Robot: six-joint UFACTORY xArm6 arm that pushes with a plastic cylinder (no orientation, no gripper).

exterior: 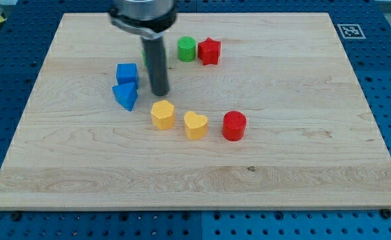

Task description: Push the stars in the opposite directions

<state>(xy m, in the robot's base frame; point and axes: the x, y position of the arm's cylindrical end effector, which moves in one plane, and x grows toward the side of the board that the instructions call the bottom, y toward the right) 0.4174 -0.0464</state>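
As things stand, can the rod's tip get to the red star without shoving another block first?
Probably yes. My tip sits right of the blue blocks, and bare board lies between it and the red star. The green cylinder touches the star's left side, so come from below.

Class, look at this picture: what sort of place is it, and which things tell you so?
Probably a robotics lab test bench: a wooden board lies on a blue perforated table, a printed marker tag sits at the board's corner, and my tip stands right of the blue blocks.

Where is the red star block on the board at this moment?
The red star block lies near the view's top, slightly right of centre, touching the green cylinder on its left. My tip is lower and farther left.
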